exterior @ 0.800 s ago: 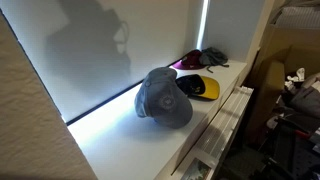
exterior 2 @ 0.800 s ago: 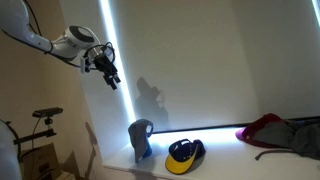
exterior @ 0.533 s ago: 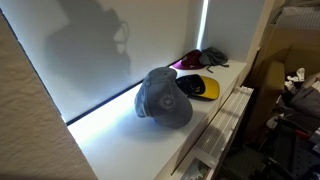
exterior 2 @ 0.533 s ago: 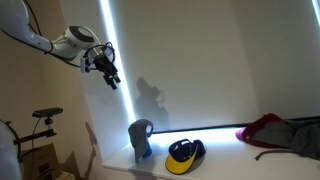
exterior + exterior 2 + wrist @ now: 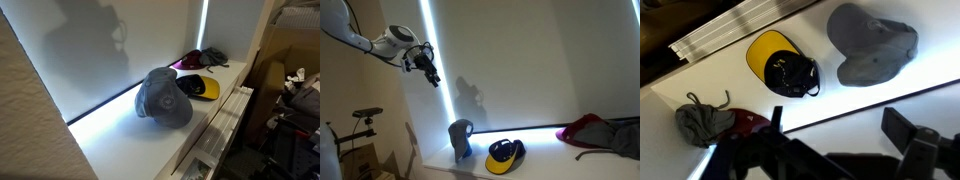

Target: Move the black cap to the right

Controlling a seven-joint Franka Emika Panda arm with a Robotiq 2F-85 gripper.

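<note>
The black cap with the bright yellow brim and lining lies on the white ledge, seen in both exterior views [image 5: 201, 87] [image 5: 505, 154] and in the wrist view [image 5: 786, 66]. My gripper [image 5: 428, 72] hangs high in the air, well above and away from the cap. Its fingers [image 5: 840, 125] are spread wide apart and hold nothing.
A big grey-blue cap [image 5: 163, 97] [image 5: 460, 137] [image 5: 872, 52] stands beside the black cap. A dark cap with a magenta brim [image 5: 197, 60] [image 5: 595, 131] [image 5: 710, 124] lies on its other side. The white wall rises behind the ledge [image 5: 120, 140]. A slatted ledge edge [image 5: 730, 33] runs along the front.
</note>
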